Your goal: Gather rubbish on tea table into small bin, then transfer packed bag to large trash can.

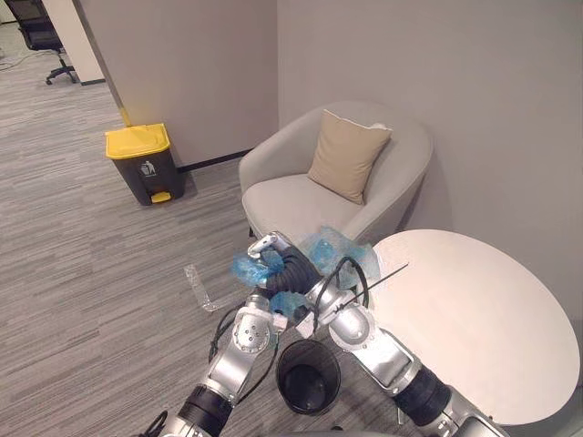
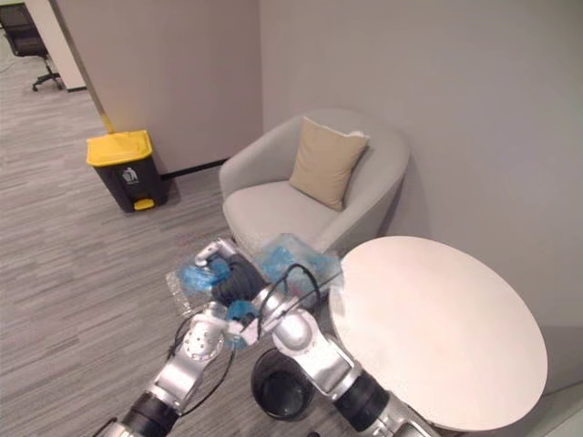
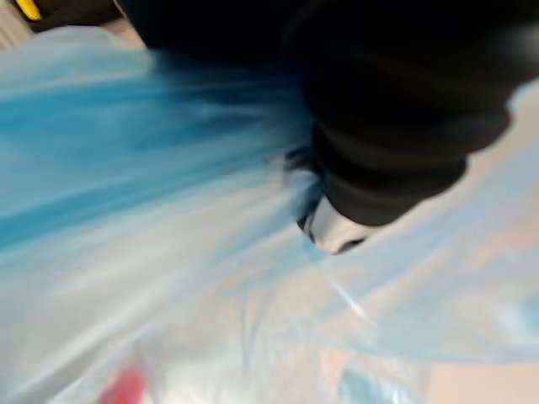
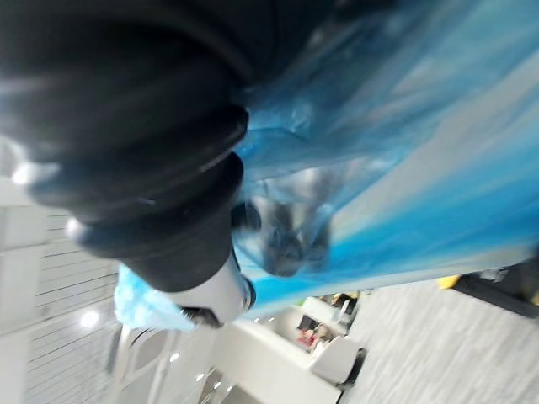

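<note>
Far left, against the wall, stands the large trash can (image 1: 141,164), its yellow lid down. Near the middle we see the blue rubbish bag (image 1: 339,251) bunched in the air above the small black bin (image 1: 308,375). The left hand (image 3: 396,126) and right hand (image 4: 143,168) are buried in its film, and the left grips it, but we cannot tell whether the right truly does. To the right sits the round tea table (image 1: 474,328). We judge the step in hand is carrying the bag off. We should keep its mouth gathered, raise it clear of the rim and carry it level, so nothing spills.
</note>
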Controlling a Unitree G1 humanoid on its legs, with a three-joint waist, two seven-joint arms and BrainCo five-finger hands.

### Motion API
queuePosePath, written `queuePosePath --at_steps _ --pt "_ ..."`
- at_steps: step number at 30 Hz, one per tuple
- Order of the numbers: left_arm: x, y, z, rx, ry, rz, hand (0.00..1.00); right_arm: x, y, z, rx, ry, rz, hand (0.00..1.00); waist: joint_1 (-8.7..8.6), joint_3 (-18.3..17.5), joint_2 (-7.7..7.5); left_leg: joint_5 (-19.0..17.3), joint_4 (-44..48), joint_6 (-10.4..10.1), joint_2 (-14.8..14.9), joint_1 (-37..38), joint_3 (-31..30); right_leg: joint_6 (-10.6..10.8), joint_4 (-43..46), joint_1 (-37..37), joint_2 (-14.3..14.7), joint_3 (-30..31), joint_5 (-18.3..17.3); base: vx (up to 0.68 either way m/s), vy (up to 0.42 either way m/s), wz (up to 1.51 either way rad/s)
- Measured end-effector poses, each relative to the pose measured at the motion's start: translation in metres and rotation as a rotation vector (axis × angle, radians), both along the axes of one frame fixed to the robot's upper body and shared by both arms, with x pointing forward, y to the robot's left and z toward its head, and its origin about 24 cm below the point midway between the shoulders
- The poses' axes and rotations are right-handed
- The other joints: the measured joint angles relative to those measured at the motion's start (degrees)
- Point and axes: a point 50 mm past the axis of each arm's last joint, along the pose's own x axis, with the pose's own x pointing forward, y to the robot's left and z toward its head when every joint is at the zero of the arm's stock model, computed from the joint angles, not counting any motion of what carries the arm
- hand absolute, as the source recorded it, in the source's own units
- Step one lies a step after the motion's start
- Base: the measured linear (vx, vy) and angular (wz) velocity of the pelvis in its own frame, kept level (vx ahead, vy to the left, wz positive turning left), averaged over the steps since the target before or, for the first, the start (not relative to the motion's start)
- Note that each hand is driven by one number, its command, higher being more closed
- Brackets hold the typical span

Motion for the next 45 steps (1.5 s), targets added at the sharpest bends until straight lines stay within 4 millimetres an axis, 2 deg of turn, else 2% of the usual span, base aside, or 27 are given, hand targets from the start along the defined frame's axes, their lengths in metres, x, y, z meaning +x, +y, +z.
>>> queuePosePath --at_steps 4,5,7,12,16,18,21,23,26,29,34,41,45 --pt "-0.006 0.014 0.001 -0.019 -0.002 0.059 1.00 0.012 -0.030 -0.002 -0.097 -0.065 -0.139 0.00 0.23 0.0 -0.33 0.0 0.0 0.0 -0.2 0.0 -0.2 0.2 0.4 0.0 0.0 -0.3 -0.5 0.00 -0.002 0.04" --pt "-0.006 0.020 0.000 -0.029 0.000 0.084 1.00 0.014 -0.043 -0.005 -0.111 -0.057 -0.187 0.00 0.30 0.0 -0.33 0.0 0.0 0.1 -0.2 0.2 -0.2 0.3 1.1 -0.1 0.0 -0.3 -1.0 0.00 0.000 0.00" --pt "-0.006 0.027 0.000 -0.043 0.005 0.117 1.00 0.016 -0.057 -0.009 -0.120 -0.044 -0.239 0.00 0.41 0.0 -0.34 0.1 0.0 0.1 -0.3 0.2 -0.3 0.3 1.3 -0.1 0.0 -0.3 -1.0 0.00 0.000 0.00" --pt "-0.017 0.047 -0.007 -0.092 0.043 0.199 1.00 0.014 -0.092 -0.021 -0.137 0.005 -0.381 0.00 0.46 0.0 -0.33 0.1 0.0 0.1 -0.4 0.2 -0.6 0.3 2.1 -0.4 0.1 -0.8 -1.7 0.00 -0.007 0.03" --pt "-0.028 0.056 -0.017 -0.130 0.090 0.259 1.00 0.007 -0.111 -0.035 -0.101 0.069 -0.507 0.00 0.59 0.1 -0.28 0.0 0.0 0.0 -0.3 0.2 -1.0 0.5 2.2 -0.4 0.1 -1.5 -2.5 0.00 -0.016 0.07" --pt "-0.034 0.059 -0.022 -0.139 0.113 0.276 1.00 0.002 -0.115 -0.048 -0.070 0.135 -0.559 0.00 0.45 0.1 -0.27 0.0 0.0 0.0 0.1 0.1 -1.4 0.3 2.0 -0.3 0.0 -1.7 -2.5 0.01 -0.016 0.11" --pt "-0.041 0.062 -0.029 -0.145 0.150 0.282 1.00 -0.005 -0.124 -0.088 -0.090 0.324 -0.627 0.00 0.25 0.1 -0.27 0.0 0.0 0.0 0.0 -0.1 -2.2 0.0 1.8 0.0 -0.2 -2.3 -2.3 0.02 -0.006 0.13" --pt "-0.047 0.070 -0.041 -0.147 0.206 0.303 1.00 -0.012 -0.129 -0.121 -0.089 0.495 -0.672 0.00 0.36 0.4 -0.01 0.0 0.0 0.0 -0.1 -0.2 -2.6 -0.2 0.9 0.6 -0.2 -3.0 -2.1 0.01 -0.005 0.10" --pt "-0.061 0.085 -0.065 -0.131 0.319 0.370 1.00 -0.026 -0.138 -0.158 -0.113 0.683 -0.733 0.00 0.39 0.8 0.19 -0.2 0.0 -0.2 -0.1 -0.5 -2.9 -0.3 -0.2 1.1 -0.2 -3.4 -1.6 0.01 -0.011 0.08" --pt "-0.074 0.095 -0.082 -0.125 0.415 0.412 1.00 -0.039 -0.153 -0.182 -0.149 0.805 -0.798 0.00 0.53 1.6 0.41 -0.2 0.0 -0.2 -0.1 -0.8 -3.6 -0.2 -0.7 1.2 -0.3 -4.0 -1.5 0.01 -0.014 0.11" --pt "-0.093 0.100 -0.099 -0.122 0.513 0.434 1.00 -0.046 -0.157 -0.192 -0.122 0.881 -0.820 0.00 0.55 2.6 0.52 -0.2 0.3 -0.2 -0.1 -0.8 -4.0 -0.2 -1.2 1.9 -0.2 -4.9 -1.5 0.02 -0.015 0.06" --pt "-0.100 0.104 -0.107 -0.137 0.558 0.455 1.00 -0.046 -0.152 -0.193 -0.055 0.910 -0.818 0.00 0.76 2.7 0.54 -0.2 0.3 -0.2 -0.2 -0.6 -4.5 -0.2 -1.2 2.5 -0.2 -5.4 -1.5 0.00 -0.006 0.02" --pt "-0.107 0.103 -0.115 -0.137 0.603 0.462 1.00 -0.053 -0.152 -0.204 -0.079 0.964 -0.823 0.00 0.78 2.9 0.50 -0.2 0.0 -0.3 -0.1 0.2 -4.8 -0.3 -0.9 3.1 -0.3 -5.5 -2.1 -0.06 -0.007 0.03"
